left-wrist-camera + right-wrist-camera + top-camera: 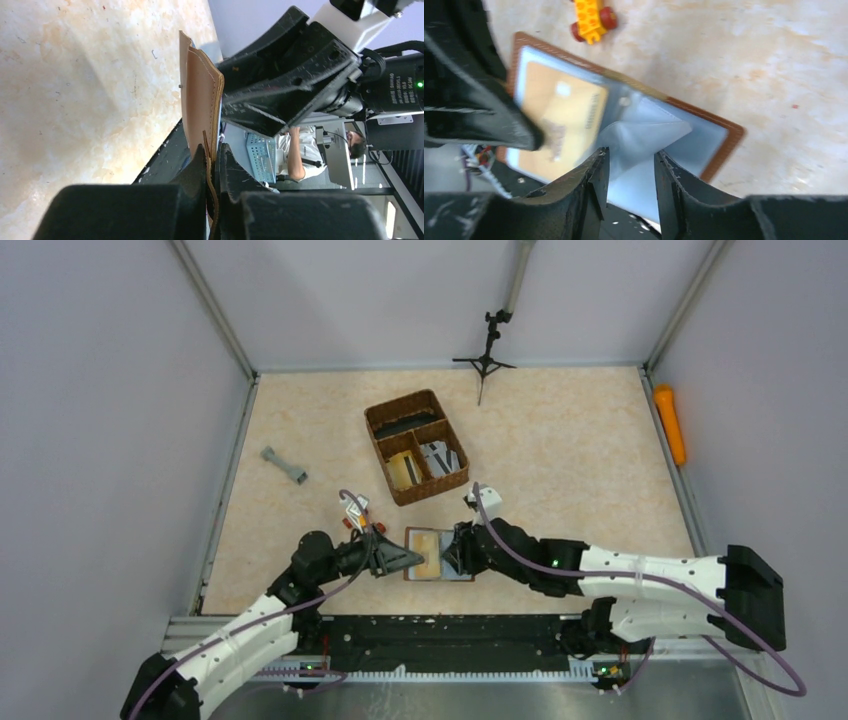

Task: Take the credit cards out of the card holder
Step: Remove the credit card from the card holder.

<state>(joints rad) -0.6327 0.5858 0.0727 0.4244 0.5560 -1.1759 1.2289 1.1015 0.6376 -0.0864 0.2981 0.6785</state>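
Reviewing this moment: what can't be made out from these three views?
- Number of credit cards: right wrist view blurred, left end effector covers part of the card holder.
- Whether the right end effector grips a card or only lining: same view, unclear.
- Basket contents: top view, too small.

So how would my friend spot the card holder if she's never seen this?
Look at the near edge of the table, where the left gripper and right gripper meet. The card holder is spread open between them, thin, brown-edged and grey inside. The basket farther back is bigger, woven, with tall walls and compartments.
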